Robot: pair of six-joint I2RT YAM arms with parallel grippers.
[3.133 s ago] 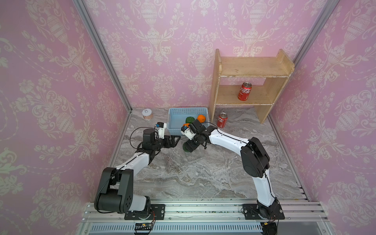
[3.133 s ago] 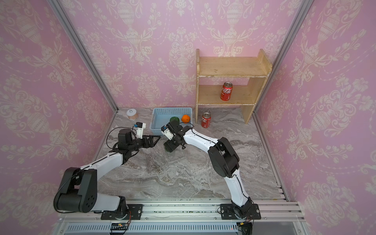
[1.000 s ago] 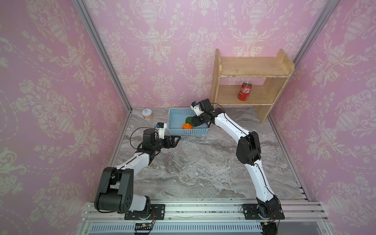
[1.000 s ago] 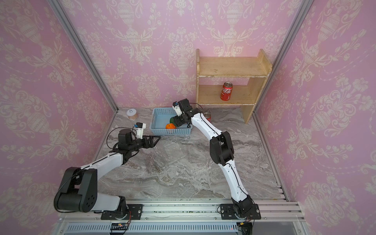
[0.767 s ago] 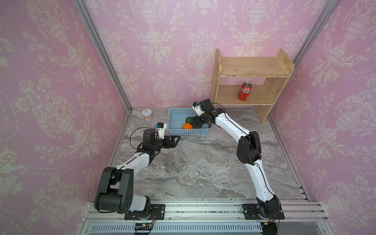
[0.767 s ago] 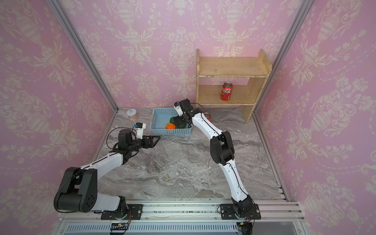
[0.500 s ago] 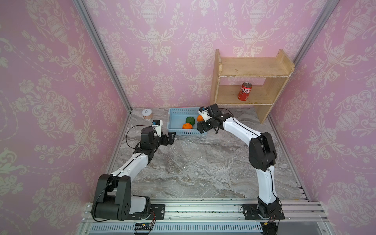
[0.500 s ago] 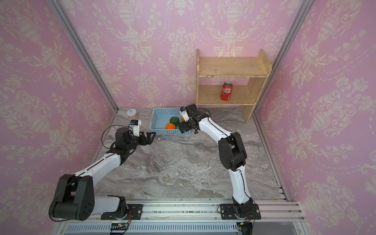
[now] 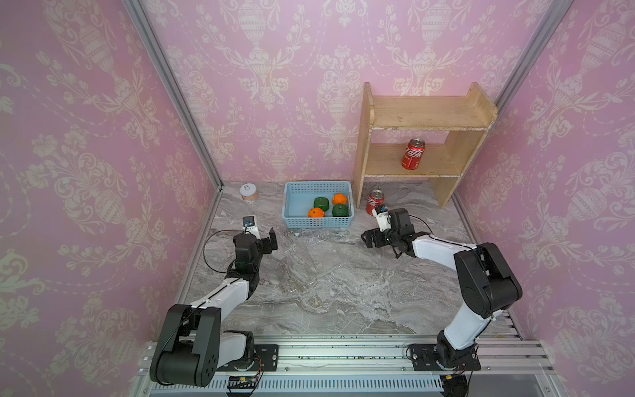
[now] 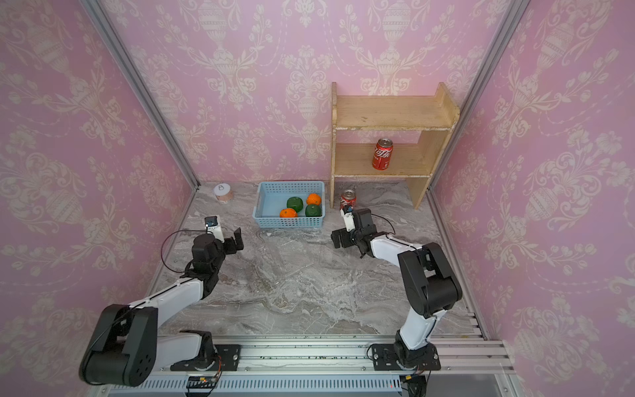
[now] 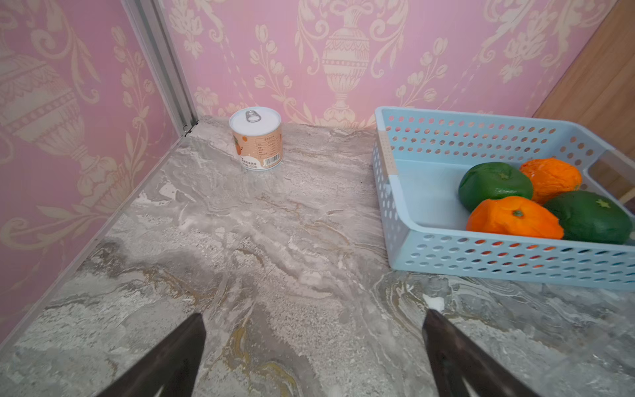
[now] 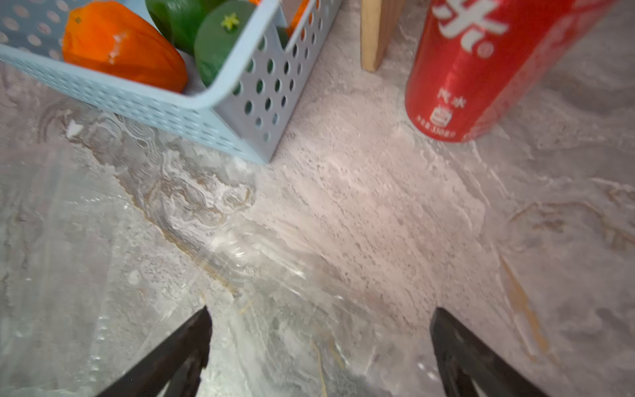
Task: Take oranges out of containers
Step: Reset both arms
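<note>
Four oranges, two orange and two green, lie together in the light-blue basket [image 9: 292, 196] at the back: green [image 9: 321, 202], orange [image 9: 339, 198], orange [image 9: 316, 213], green [image 9: 339, 210]. The left wrist view shows them too, an orange one [image 11: 513, 218] nearest. The clear containers [image 10: 292, 256] lie on the table just in front of the basket, faint, with nothing coloured in them; their plastic [image 12: 86, 240] shows in the right wrist view. My left gripper [image 9: 271, 240] is open and holds nothing, front-left of the basket. My right gripper [image 9: 369, 237] is open and holds nothing, front-right of it.
A wooden shelf [image 9: 422, 117] stands at the back right with a red can [image 9: 413, 154] on it. Another red can [image 9: 375, 201] stands on the table right of the basket, close behind my right gripper. A small tin [image 9: 248, 192] sits in the back left corner.
My right gripper opened over the basket, left a green orange there, then pulled back to the front right. My left gripper moved left and turned well to the left.
</note>
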